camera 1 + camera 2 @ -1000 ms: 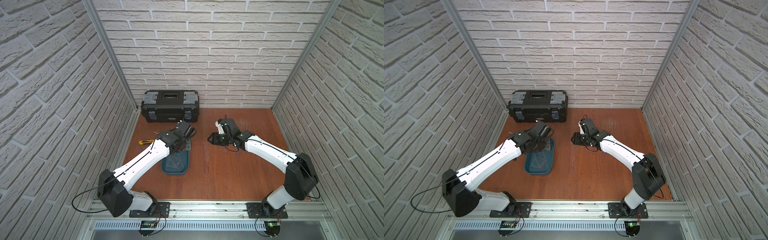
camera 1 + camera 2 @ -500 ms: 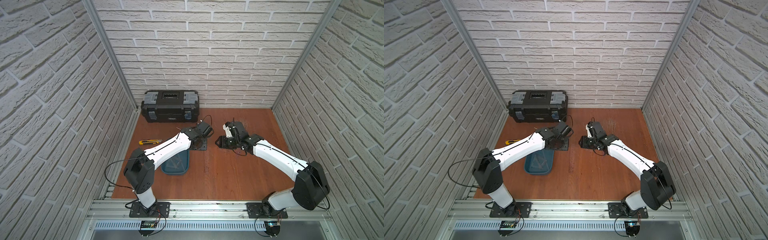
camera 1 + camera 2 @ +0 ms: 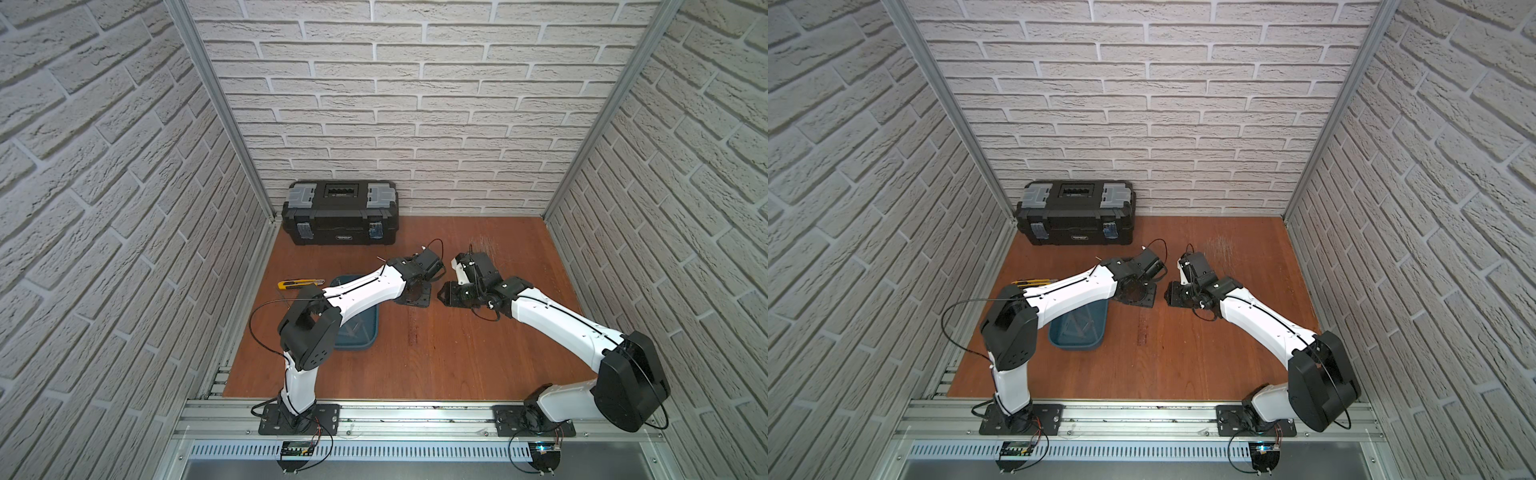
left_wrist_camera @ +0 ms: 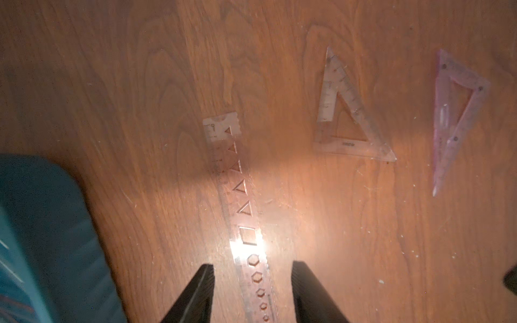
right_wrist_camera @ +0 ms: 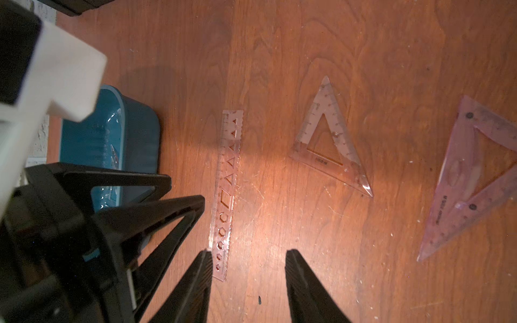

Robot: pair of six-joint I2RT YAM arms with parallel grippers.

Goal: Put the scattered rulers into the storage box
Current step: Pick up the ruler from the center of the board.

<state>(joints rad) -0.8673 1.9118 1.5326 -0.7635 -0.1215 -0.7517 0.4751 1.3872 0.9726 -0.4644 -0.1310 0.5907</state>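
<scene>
Bimanual robot cell w/ white faux-brick walls & a red-brown wood-grain counter (image 3: 415,365), scuffed & dusty. Three thin transp. plastic rulers lie flat on it, not touching each other, beside the storage box (image 3: 370,332), a shallow teal plastic tub w/ rounded corners & a rim; faint clear ruler shapes lie inside it. Nearest the tub is a long straight ruler (image 4: 240,212) w/ a wavy edge & stencil cut-outs (triangles, a square, hexagons). Next comes a clear set square (image 4: 326,103), a hollow triangle w/ printed scale. Farthest is a pink set square (image 4: 442,112), longer, narrower, also hollow. The left gripper (image 4: 253,265) hangs low over the straight ruler, black wedge-shaped jaws apart, one on either side of the strip, holding nothing; contact can't be told. The right gripper (image 5: 248,251) faces it, jaws apart & empty, the strip's end just beside one jaw. By the back wall sits a black toolbox (image 3: 340,212) w/ grey latches; a yellow utility knife (image 3: 299,284) lies near the tub.
</scene>
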